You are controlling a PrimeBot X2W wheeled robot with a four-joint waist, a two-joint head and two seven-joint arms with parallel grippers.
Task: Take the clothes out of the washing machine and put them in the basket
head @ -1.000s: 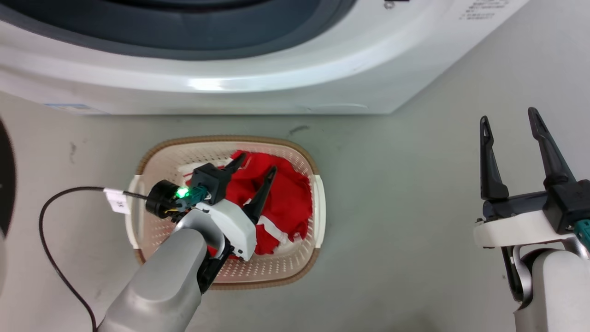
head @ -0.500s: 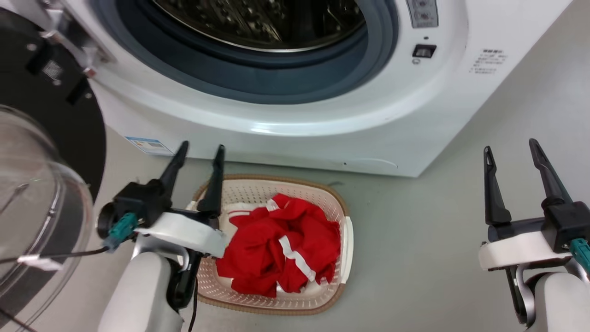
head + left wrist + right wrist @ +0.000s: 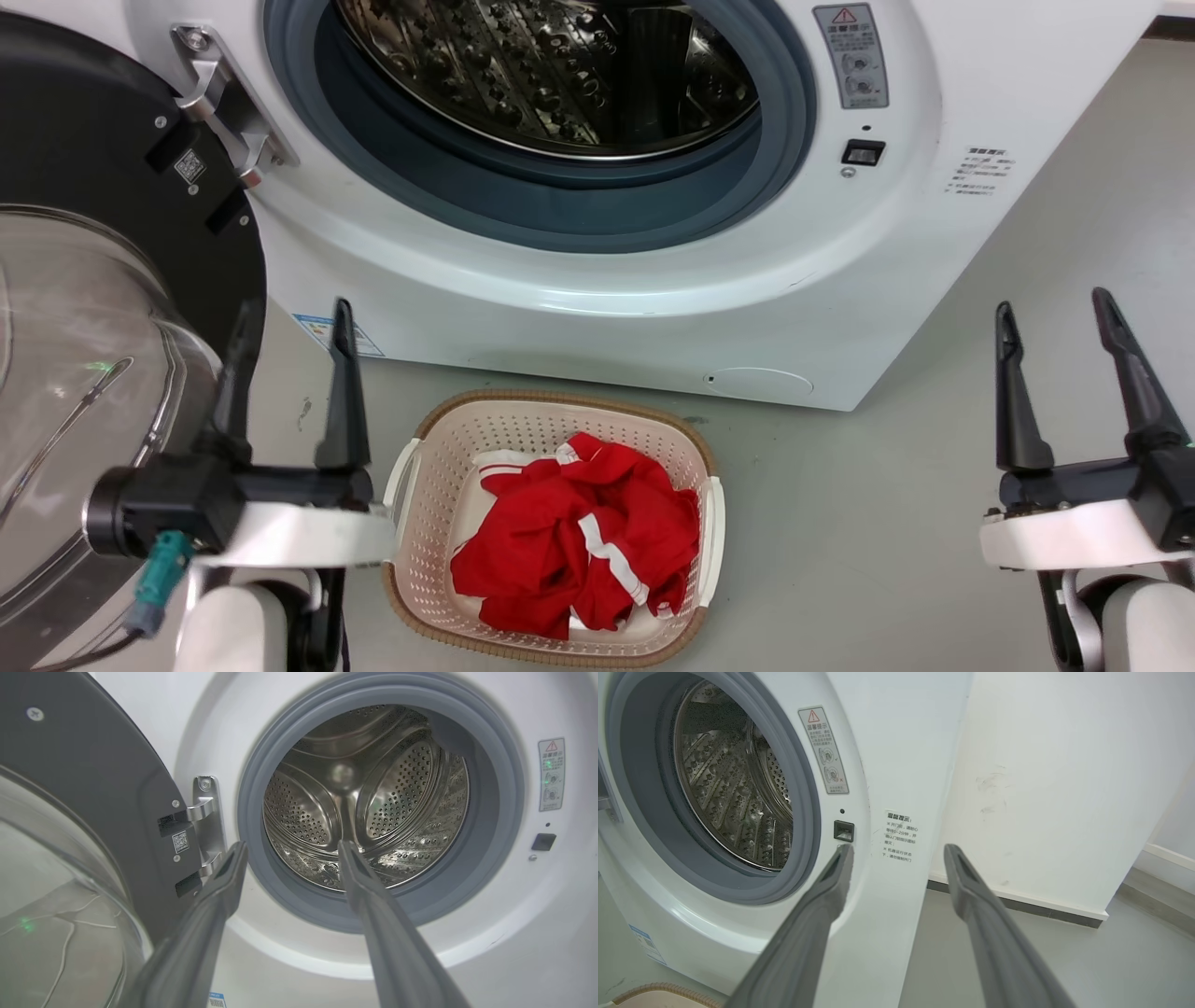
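Red white-trimmed clothes (image 3: 560, 541) in cream perforated basket (image 3: 560, 399), before white washing machine (image 3: 607, 289). Left tool (image 3: 295, 308), right tool (image 3: 1053, 301): apart, empty. Best: confirm steel drum (image 3: 560, 75) bare.

A smooth, pale grey floor (image 3: 840, 560) takes up the lower half of the head view and climbs its right edge. In the lower left of that view a small dark scuff mark (image 3: 303, 411) sits on it, and a fainter dark speck (image 3: 694, 420) lies near the middle.

In the right wrist view a plain white painted wall (image 3: 1064, 756) covers the upper right, with faint grey smudges (image 3: 990, 795) right of centre. A white skirting board with a dark grey lower strip (image 3: 1017, 900) runs along the wall's foot and meets the floor. A second white skirting board (image 3: 1167, 856) slants off the right edge.
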